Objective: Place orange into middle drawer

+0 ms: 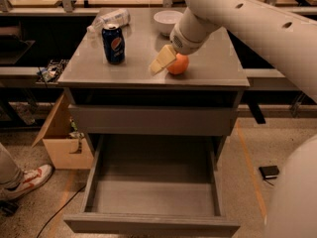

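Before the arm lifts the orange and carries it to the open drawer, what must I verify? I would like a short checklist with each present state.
1. Gripper at the orange on the cabinet top: ok, it is close against the fruit.
2. Grasp on the orange secure: cannot tell.
3. Middle drawer pulled open: ok.
4. Drawer floor free for the orange: ok, nothing shows inside.
5. Blue soda can and white bowl apart from the orange: ok.
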Controlling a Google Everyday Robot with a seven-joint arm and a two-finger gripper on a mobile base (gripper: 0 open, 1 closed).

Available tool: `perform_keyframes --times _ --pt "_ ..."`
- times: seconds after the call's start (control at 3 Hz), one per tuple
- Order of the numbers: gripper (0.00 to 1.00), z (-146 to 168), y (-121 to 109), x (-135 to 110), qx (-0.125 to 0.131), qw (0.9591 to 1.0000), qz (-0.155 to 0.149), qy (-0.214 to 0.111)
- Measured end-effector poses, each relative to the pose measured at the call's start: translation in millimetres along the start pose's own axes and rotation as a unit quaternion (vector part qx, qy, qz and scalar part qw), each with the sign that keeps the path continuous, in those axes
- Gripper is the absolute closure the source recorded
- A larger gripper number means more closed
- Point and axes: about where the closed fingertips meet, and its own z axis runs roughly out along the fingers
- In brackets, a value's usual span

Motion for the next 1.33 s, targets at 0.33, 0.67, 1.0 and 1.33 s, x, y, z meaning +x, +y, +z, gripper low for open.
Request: perform_keyframes --times 0.33,0.67,1.0,1.33 --pt "0.18 9 1 1 -0.002 1.0000 0.003 0.007" --pt "0.41 13 2 3 -0.004 1.0000 0.004 0.008" --pt "0.65 7 6 5 -0.007 1.0000 -0.007 0.000" --pt "0.96 -26 36 21 -0.034 0.9974 -0.062 -0.017"
